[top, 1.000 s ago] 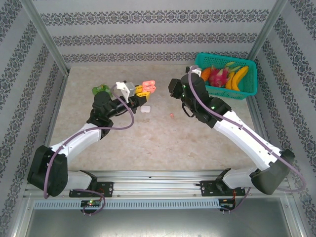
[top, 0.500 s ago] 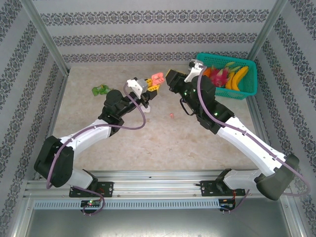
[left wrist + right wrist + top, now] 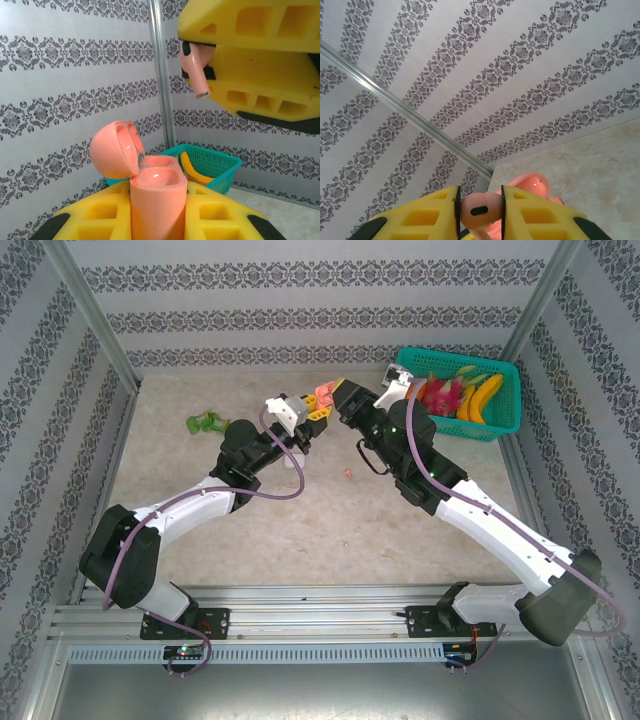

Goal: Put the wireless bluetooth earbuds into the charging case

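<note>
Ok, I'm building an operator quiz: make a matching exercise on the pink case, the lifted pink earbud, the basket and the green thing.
1 pink case
2 lifted pink earbud
3 teal basket
4 green object

A far right corner of the table
B in the right gripper
C on the table, far left
D in the left gripper, lid open

Pairs: 1-D, 2-B, 3-A, 4-C

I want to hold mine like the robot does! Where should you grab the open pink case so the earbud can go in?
Pinch the pink case low on its body, one side each, coming in about level, like the left fingers do. Its lid hinges open at the top and the wells face up, so a low grip keeps both free for the pink earbud.
</note>
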`<state>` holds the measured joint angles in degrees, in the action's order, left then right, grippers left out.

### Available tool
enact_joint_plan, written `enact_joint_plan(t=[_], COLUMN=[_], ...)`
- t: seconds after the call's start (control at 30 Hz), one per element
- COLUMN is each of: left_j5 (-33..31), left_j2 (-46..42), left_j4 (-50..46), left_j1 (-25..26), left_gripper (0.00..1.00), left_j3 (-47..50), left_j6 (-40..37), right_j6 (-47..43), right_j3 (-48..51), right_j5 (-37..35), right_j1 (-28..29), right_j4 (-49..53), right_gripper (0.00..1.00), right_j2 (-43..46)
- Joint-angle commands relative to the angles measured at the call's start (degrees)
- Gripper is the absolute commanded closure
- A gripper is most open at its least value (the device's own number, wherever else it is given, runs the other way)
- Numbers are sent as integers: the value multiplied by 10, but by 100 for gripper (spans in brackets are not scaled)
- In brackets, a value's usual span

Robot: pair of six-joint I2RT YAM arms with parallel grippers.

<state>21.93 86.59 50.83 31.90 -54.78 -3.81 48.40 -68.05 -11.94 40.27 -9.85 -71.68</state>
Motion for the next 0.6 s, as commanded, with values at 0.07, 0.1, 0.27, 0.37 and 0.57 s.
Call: enact_joint_plan(t=[0.07, 0.1, 0.27, 0.37, 0.57], left_j5=[-4, -4, -2, -2, 0], left_j2=[-1, -1, -4, -5, -6], left_j4=[38, 37, 34, 34, 31], left_j1=[9, 8, 8, 8, 8], left_gripper=[100, 100, 100, 100, 100], left_j3=[-19, -20, -20, -19, -19], left_j6=[6, 6, 7, 7, 7], right_j6=[39, 43, 51, 54, 62], right_j3=[13, 15, 16, 15, 15], right_j5=[24, 25, 29, 29, 32], right_j1=[5, 5, 4, 5, 5], right_j4=[-39, -42, -46, -47, -48], right_gripper=[75, 75, 75, 76, 76], right_j2=[-15, -17, -28, -33, -41])
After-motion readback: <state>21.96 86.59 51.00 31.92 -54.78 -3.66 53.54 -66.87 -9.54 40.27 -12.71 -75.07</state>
